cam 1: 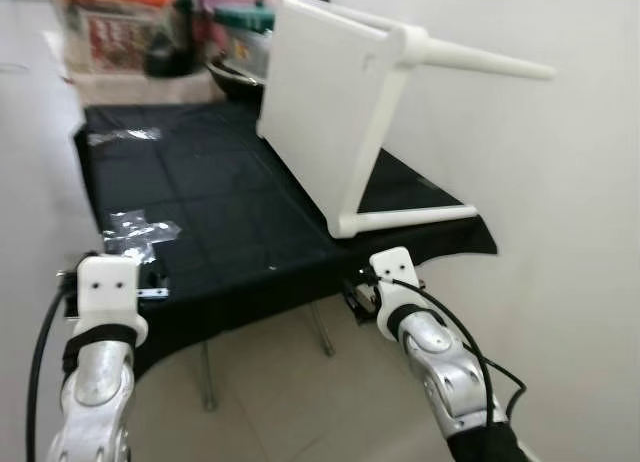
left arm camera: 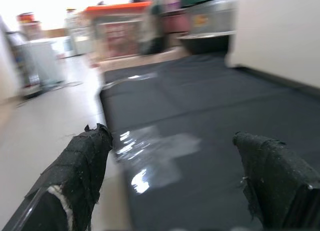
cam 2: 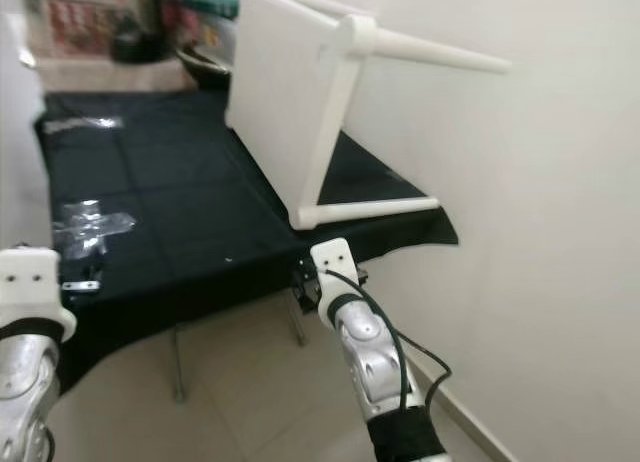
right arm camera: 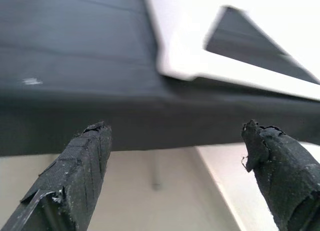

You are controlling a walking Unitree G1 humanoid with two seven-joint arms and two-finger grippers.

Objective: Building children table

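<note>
- On the black-covered work table, left eye view: white children's table lies tipped on its side at the right, near the wall, top panel roughly vertical. One leg sticks out toward the wall up high; another leg rests flat on the black cloth near the front edge.
- Clear tape is stuck on the cloth at front left. Cluttered storage bins sit at the far end, blurred.
- Left gripper sits at the front-left table edge, just beside the tape. Right gripper sits in front of the front edge, not touching the resting leg.
- Right eye view: same layout; right arm reaches toward the table edge near the white leg.
- Left wrist view: left fingers spread wide apart, nothing between them; black cloth and shiny tape ahead.
- Right wrist view: right fingers also spread apart, empty; cloth edge and white leg corner above them.
</note>
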